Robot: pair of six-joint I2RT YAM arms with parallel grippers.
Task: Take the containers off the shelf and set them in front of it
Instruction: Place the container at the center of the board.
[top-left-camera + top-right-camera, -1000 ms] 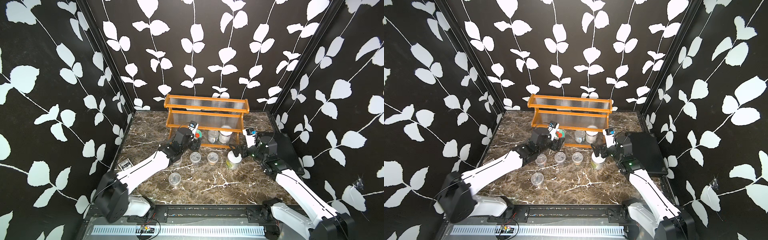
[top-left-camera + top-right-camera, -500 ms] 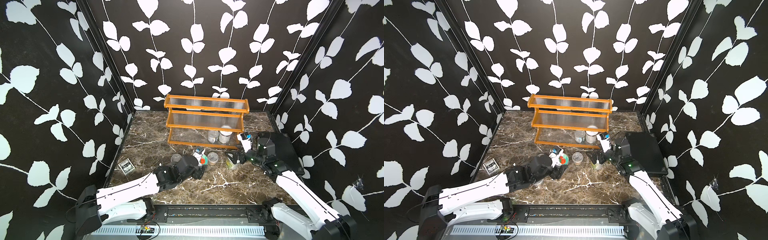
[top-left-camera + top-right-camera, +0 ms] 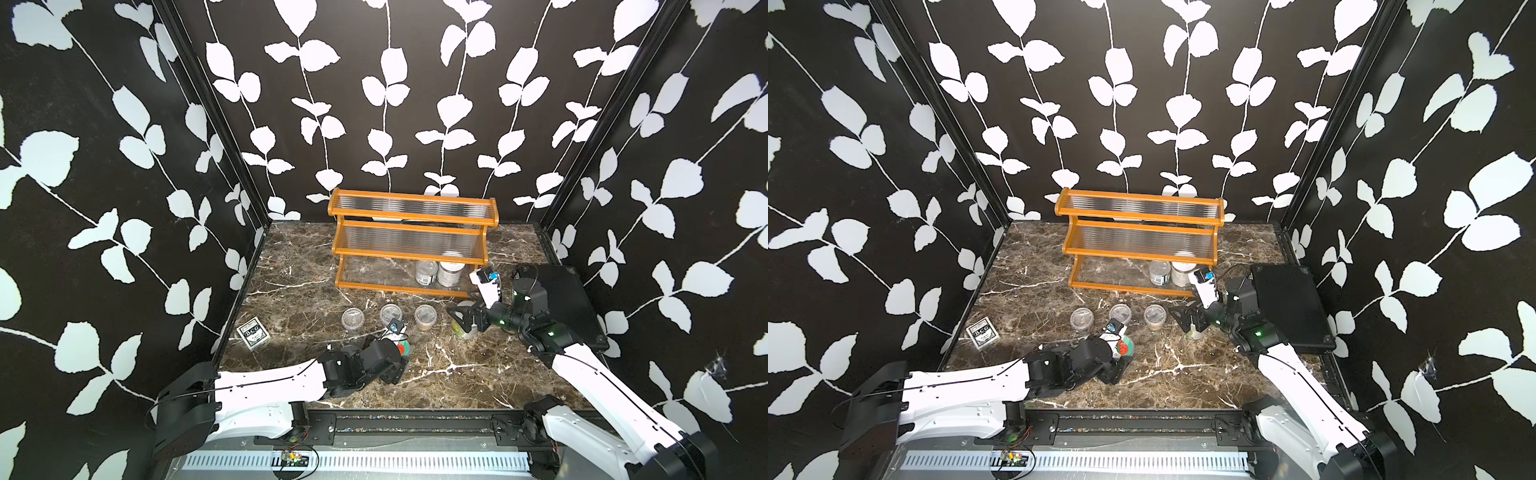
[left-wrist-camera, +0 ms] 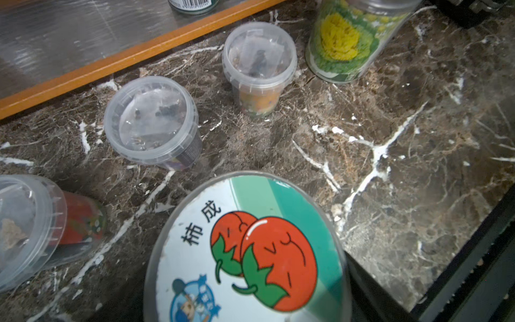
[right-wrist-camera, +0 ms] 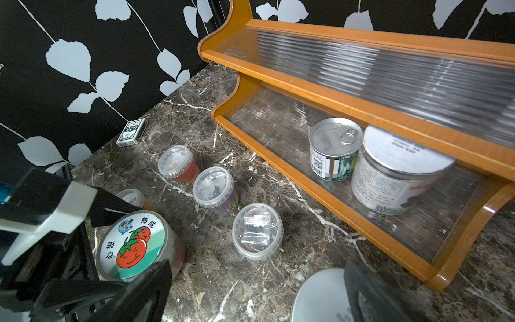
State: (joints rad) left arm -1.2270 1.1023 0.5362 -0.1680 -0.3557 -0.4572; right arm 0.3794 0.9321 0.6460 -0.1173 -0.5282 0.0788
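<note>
Tomato-lidded jar (image 5: 138, 249) between left gripper (image 5: 131, 244)

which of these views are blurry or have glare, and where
Left wrist view: streaky glare on the shelf plastic; the tomato-lidded jar looms close, the clear cup at the frame edge soft. Right wrist view: the white-lidded jar and the ribbing near it look smeared, the tin can beside it sharper. Both top views: sharp, walls splayed by the wide lens.

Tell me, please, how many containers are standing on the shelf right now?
2. A tin can and a white-lidded jar stand side by side at the right end of the shelf's lowest tier. The upper tiers look bare, and none seems hidden.
</note>
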